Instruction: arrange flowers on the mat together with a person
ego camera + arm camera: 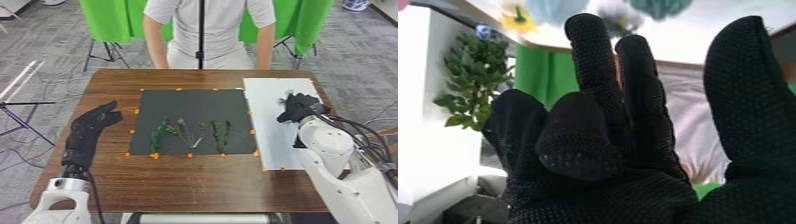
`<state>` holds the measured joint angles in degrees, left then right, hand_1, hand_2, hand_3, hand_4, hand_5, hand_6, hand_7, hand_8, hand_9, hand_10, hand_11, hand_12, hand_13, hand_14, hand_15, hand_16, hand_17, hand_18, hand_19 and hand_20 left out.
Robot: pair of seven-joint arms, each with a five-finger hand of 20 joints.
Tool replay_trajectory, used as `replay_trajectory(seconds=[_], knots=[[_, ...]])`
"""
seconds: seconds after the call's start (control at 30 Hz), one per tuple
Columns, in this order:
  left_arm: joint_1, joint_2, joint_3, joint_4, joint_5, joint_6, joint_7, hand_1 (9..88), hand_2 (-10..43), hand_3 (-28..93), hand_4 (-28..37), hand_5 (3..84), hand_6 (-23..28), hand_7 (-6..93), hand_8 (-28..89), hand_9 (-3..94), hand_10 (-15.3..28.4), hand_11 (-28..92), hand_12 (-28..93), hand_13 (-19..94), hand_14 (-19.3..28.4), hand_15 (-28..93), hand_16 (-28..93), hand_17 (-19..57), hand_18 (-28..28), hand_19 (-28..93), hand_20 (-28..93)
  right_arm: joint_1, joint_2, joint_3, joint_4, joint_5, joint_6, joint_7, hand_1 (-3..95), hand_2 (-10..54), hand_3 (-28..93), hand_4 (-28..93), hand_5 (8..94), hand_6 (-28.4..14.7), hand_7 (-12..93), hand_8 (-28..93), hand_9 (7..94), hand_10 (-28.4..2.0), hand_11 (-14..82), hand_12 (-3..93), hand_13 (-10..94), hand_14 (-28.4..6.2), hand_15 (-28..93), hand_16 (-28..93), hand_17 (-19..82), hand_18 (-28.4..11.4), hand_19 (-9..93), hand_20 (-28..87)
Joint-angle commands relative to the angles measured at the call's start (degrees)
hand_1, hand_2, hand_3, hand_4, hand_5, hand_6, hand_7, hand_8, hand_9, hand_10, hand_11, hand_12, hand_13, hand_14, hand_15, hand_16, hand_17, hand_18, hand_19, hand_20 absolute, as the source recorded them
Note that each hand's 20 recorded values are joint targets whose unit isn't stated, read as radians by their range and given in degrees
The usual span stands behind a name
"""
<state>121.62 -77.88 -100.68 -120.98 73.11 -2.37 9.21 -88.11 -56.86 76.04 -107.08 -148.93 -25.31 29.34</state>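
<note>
Brown wooden table [195, 187] | green sprigs [157, 137] on black mat [182, 104] | flowers [518, 20] on white sheet [266, 95], near my right hand [300, 107]: fingers mostly straight, one bent, empty | my left hand [91, 122] beside mat: fingers relaxed, empty

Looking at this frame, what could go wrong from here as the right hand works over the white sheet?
The right hand may nudge or pick up the wrong flower, since the yellow flower and the white flower lie near each other beyond it. Its arm reaches over the white sheet, so a low sweep might drag that. Later, a careless placement could disturb the green sprigs on the dark mat.
</note>
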Motion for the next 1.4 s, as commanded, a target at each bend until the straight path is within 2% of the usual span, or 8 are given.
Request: replay_trajectory(seconds=[0.03, 0.37, 0.43, 0.53, 0.77, 0.93, 1.1, 1.4], knots=[[0.5, -0.65, -0.11, 0.02, 0.24, -0.27, -0.57, 28.8, -1.9, 63, -18.1, 47.5, 5.7, 13.5, -5, 46.7, 13.9, 21, 15, 36, 19.0, 25, 3, 0.5, 16.2, 16, 19, -1.0, -1.3, 0.2, 1.5, 1.5, -0.6, 1.1, 36.2, -9.5, 63, -22, 60.4, 1.2, 11, -7, 73.0, -14.6, 21.5, 25.0, 84, -4.1, 77, 29, 54, -19.8, 93, 66], [0.2, -0.48, -0.17, 0.21, 0.09, -0.23, -0.68, 28.6, -2.0, 64, -18.2, 47.4, 5.6, 13.6, -5, 46.8, 13.9, 21, 15, 36, 19.0, 25, 3, 0.5, 16.2, 16, 19, -4.2, -2.4, -2.1, 3.7, -1.6, 6.5, -1.0, 42.9, -9.5, 66, -23, 64.8, 2.5, 13, -7, 79.9, -12.4, 22.8, 24.8, 88, -1.9, 77, 29, 58, -18.2, 93, 67], [0.1, -0.81, -0.28, 0.28, 0.21, -0.44, -0.75, 28.7, -1.9, 64, -18.3, 47.4, 5.7, 13.5, -5, 46.7, 13.8, 21, 15, 36, 19.0, 25, 3, 0.5, 16.1, 16, 19, -5.0, -2.4, -2.3, 4.3, -2.0, 9.0, -1.8, 47.1, -9.5, 66, -25, 67.6, 3.3, 14, -8, 82.9, -11.3, 19.9, 31.0, 89, -0.9, 77, 30, 60, -17.4, 93, 68], [0.2, -1.00, -0.33, 0.29, 0.27, -0.48, -0.78, 28.7, -1.9, 63, -18.2, 47.4, 5.6, 13.5, -5, 46.8, 13.9, 22, 15, 36, 19.0, 25, 3, 0.5, 16.1, 16, 19, -5.6, -2.5, -2.6, 5.2, -1.9, 12.8, -3.1, 60.9, -9.5, 53, -21, 75.5, 3.2, 15, 6, 90.2, -8.0, 10.5, 44.4, 92, 0.2, 77, 30, 63, -16.6, 93, 68], [0.6, -1.07, -0.64, 0.37, -0.07, 0.12, -0.71, 28.7, -1.8, 63, -18.2, 47.4, 5.7, 13.6, -5, 46.7, 13.9, 21, 15, 36, 18.9, 25, 3, 0.5, 16.1, 16, 19, -3.6, -1.5, -1.3, 2.5, 0.1, 16.1, -3.0, 64.2, -9.5, 58, -24, 85.2, 1.9, 16, 14, 93.7, -6.6, 12.1, 47.0, 94, 0.2, 77, 30, 64, -16.9, 93, 69], [1.3, -0.99, -1.57, 0.61, -1.35, 1.73, -0.33, 28.8, -1.8, 63, -18.1, 47.4, 5.6, 13.6, -5, 46.7, 13.9, 21, 15, 36, 19.0, 25, 3, 0.5, 16.2, 16, 19, 2.7, -0.5, -2.5, -3.2, 3.1, 19.2, -3.8, 64.3, -9.5, 59, -24, 86.1, 1.7, 16, 14, 93.7, -7.1, 12.6, 47.0, 94, 0.2, 77, 30, 65, -16.9, 93, 69], [2.3, -0.90, -2.78, 0.96, -4.72, 4.30, 0.46, 27.9, -1.3, 63, -19.0, 47.4, 5.7, 13.6, -5, 46.7, 14.3, 21, 15, 36, 19.1, 25, 3, 0.6, 16.2, 16, 19, 12.6, -2.7, -9.8, -5.1, 7.2, 20.1, -7.8, 64.3, -9.5, 59, -24, 86.2, 1.7, 16, 14, 93.7, -7.1, 12.6, 46.9, 94, 0.2, 77, 30, 65, -16.8, 93, 69], [2.1, -0.69, -2.93, 2.50, -7.01, 8.09, 1.92, 20.6, 20.9, 64, -28.2, 48.0, 5.4, 13.6, -5, 47.6, 14.6, 21, 15, 36, 19.3, 25, 3, 1.1, 16.1, 17, 19, 27.6, -14.9, -28.6, 4.5, 12.8, 14.8, -16.7, 64.1, -9.5, 59, -24, 86.2, 1.8, 16, 14, 93.7, -7.1, 12.5, 46.9, 94, 0.4, 77, 30, 65, -16.6, 93, 69]])
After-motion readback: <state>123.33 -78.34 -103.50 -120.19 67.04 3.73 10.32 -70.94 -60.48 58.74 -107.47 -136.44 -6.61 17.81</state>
